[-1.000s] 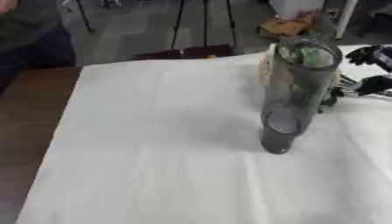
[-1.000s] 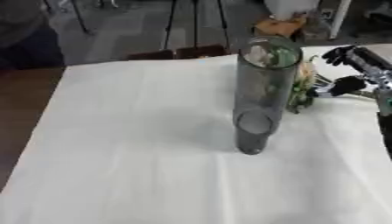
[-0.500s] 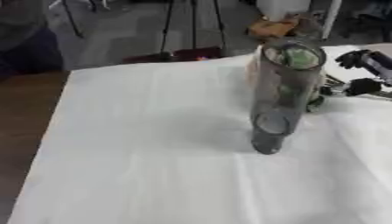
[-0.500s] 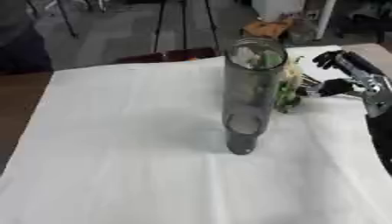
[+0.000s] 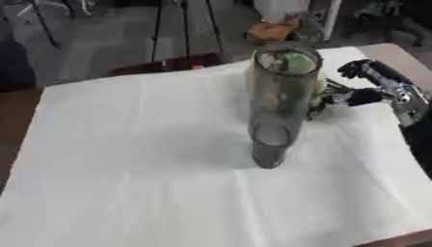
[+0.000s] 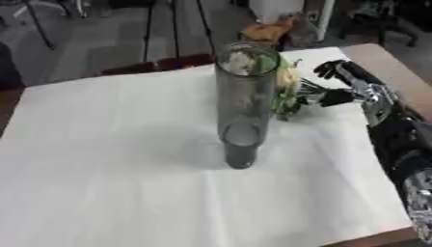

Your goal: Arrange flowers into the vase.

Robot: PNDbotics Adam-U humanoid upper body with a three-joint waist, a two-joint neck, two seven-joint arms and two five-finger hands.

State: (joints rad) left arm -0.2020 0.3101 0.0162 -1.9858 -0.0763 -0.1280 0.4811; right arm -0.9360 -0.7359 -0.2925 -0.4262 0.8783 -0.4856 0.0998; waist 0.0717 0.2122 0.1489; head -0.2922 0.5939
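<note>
Tall vase mid-worktop, right hand at the flowers behind it

Nearest us, the white-covered worktop (image 6: 101, 193) spreads wide, and upright near its middle stands the tall, smoky glass vase (image 6: 242, 103). Just beyond and to its right, a small bunch of flowers (image 6: 285, 94), pale yellow bloom over green leaves, sits beside the vase, outside it. The right hand (image 6: 347, 84) reaches in from the right edge, its fingers (image 6: 325, 98) open beside the green stems.
</note>
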